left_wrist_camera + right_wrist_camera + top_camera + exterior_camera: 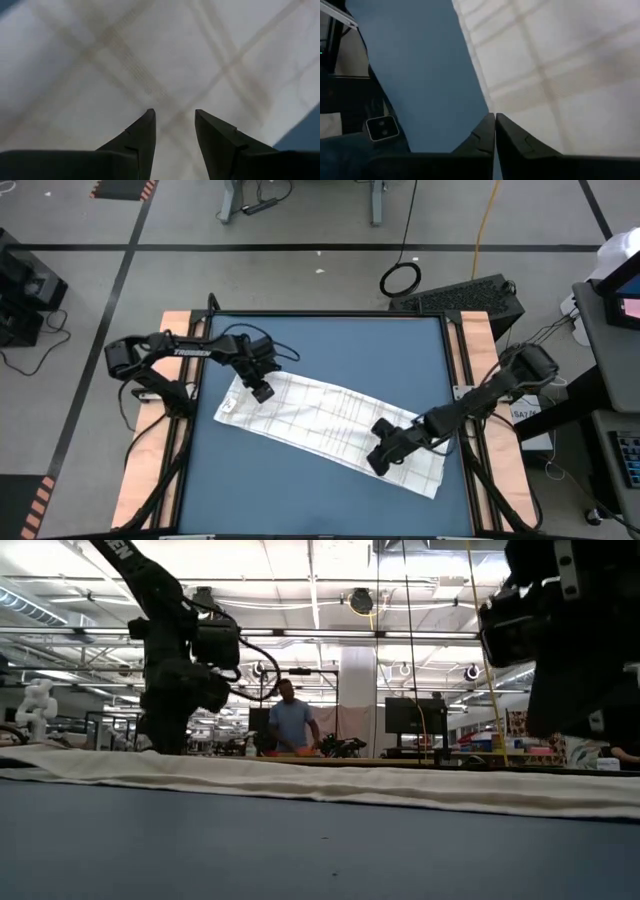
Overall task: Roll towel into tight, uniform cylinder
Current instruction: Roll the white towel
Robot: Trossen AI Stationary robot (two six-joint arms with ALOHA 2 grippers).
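The left gripper stands part open over the towel, holding nothing. The right gripper is closed at the towel's edge, gripping nothing visible.

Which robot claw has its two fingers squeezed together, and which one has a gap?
The right gripper is shut, at the towel's edge. The left gripper shows a gap above the towel.
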